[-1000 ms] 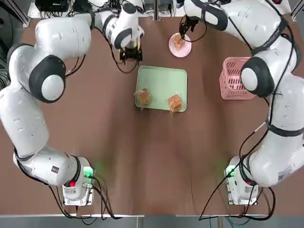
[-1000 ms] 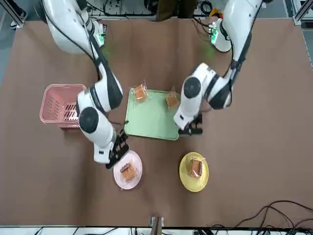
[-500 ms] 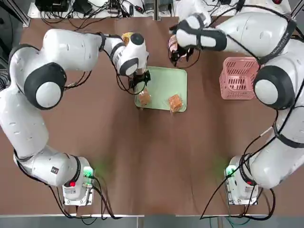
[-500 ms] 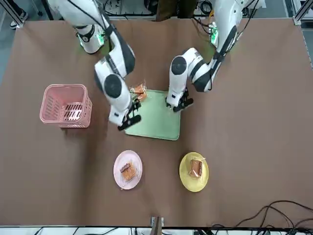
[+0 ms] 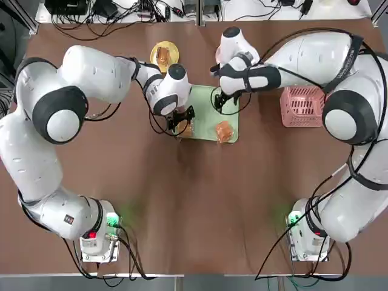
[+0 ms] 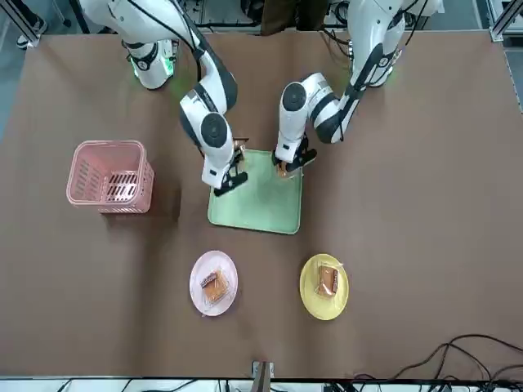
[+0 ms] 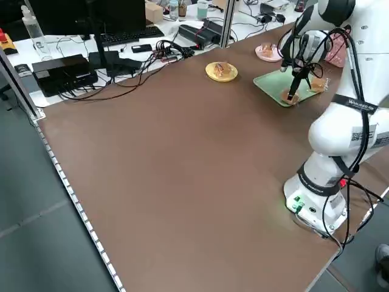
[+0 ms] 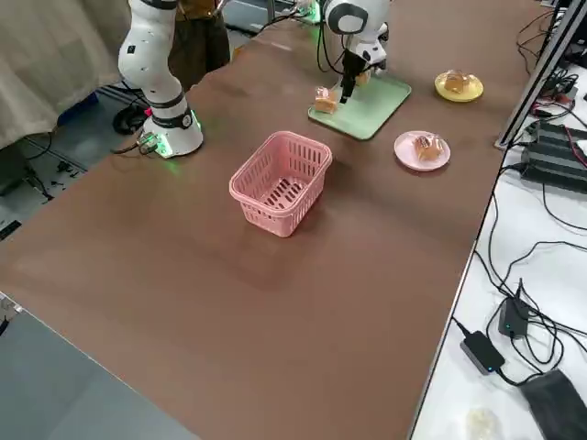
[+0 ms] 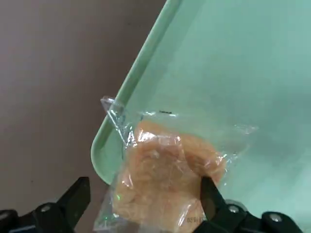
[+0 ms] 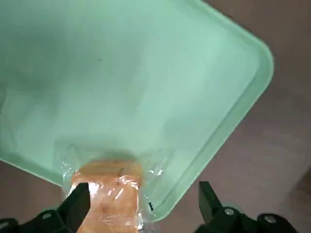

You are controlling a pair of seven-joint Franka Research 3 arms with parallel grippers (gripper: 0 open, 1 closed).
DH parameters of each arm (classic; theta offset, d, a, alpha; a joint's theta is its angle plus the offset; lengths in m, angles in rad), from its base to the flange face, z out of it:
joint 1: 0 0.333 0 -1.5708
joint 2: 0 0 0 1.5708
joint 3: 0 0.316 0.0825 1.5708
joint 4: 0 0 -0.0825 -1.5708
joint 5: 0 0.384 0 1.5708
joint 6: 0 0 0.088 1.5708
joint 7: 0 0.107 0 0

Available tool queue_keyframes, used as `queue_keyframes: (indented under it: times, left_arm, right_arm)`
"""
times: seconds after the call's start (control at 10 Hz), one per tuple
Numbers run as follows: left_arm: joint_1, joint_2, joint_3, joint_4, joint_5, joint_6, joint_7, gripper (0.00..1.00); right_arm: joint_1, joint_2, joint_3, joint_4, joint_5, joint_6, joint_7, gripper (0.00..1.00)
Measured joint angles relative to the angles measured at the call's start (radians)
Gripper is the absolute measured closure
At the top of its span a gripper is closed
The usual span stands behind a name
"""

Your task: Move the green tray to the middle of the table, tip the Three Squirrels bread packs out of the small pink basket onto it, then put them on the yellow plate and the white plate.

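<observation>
We are sorting the Three Squirrels bread packs from the green tray (image 5: 209, 106) onto the plates; the yellow plate (image 6: 324, 287) and white plate (image 6: 213, 282) are each already carrying one. Our left hand (image 9: 146, 204) is hovering released, fingers straddling a bread pack (image 9: 165, 182) directly beneath it at the tray's corner. Our right hand (image 10: 138, 206) is hanging equally released above the second pack (image 10: 109, 196). We are judging that each next needs to descend and clench.

Crinkly clear plastic bread pack (image 9: 165, 179) on smooth matt green tray (image 9: 233, 73).
</observation>
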Motion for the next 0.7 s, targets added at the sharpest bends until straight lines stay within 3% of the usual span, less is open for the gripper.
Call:
queue_keyframes:
  times: [0.2, 0.4, 0.7]
  left_arm:
    - [0.000, 0.001, 0.002, -0.001, 0.038, 0.027, 0.004, 0.00]
    - [0.004, -0.004, 0.002, 0.003, 0.129, 0.029, 0.054, 0.00]
    - [0.004, -0.015, 0.001, 0.005, 0.147, 0.029, 0.210, 0.00]
  right_arm:
    - [0.015, 0.000, 0.044, -0.030, -0.023, 0.015, 0.073, 0.01]
    - [0.021, 0.001, 0.053, -0.062, -0.059, 0.015, 0.097, 0.01]
    - [0.022, 0.023, 0.056, -0.088, -0.065, 0.042, 0.097, 0.01]
